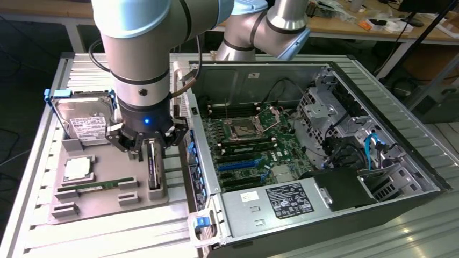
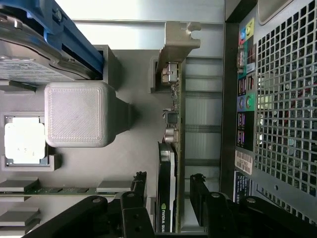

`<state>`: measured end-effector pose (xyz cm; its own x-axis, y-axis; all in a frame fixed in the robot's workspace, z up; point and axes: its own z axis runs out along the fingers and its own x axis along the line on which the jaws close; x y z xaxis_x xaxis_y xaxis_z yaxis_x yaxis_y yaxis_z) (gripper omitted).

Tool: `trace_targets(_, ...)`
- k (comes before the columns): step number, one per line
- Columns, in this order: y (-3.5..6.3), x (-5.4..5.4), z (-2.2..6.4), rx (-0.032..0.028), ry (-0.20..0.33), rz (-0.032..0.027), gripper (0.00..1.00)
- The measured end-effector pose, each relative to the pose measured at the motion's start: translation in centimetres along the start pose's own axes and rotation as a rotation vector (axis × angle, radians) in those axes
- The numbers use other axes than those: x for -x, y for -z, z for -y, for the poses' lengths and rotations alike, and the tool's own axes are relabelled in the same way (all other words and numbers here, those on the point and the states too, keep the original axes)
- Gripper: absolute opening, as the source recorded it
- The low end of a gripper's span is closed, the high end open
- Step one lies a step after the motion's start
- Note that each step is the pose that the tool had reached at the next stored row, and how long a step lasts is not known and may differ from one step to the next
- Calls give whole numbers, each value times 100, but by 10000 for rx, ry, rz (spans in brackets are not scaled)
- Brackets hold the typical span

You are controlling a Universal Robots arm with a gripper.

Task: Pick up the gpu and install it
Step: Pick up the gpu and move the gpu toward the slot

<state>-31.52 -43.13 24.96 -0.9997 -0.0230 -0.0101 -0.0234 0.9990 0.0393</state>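
1. We see the claw (image 1: 152, 146) released: its fingers (image 2: 140, 182) stand on both sides of the gpu (image 1: 153, 171) without pressing it.
2. The gpu stands on its edge in the gray holder (image 1: 100, 207), not lifted.
3. We judge that picking and installing both remain; the open computer case (image 1: 258, 78) is just beside the holder.

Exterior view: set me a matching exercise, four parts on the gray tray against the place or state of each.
Parts:
1. gpu
2. hard drive
3. CPU
4. RAM stick

Places or states:
A. lying flat in a square recess
B. standing on edge between the fingers of the open claw
C. set in a blue carrier
D. standing on edge between low gray blocks

Pairs: 1-B, 2-C, 3-A, 4-D.
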Motion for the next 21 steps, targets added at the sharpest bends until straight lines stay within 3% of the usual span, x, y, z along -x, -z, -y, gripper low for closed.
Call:
trace_targets(1,0,0,0,0,0,0,47)
trace_targets(3,0,0,0,0,0,0,34)
trace_targets(6,0,0,0,0,0,1,27)
trace_targets(17,1,0,-2,1,1,1,27)
trace_targets(21,83,1,-25,1,2,2,27)
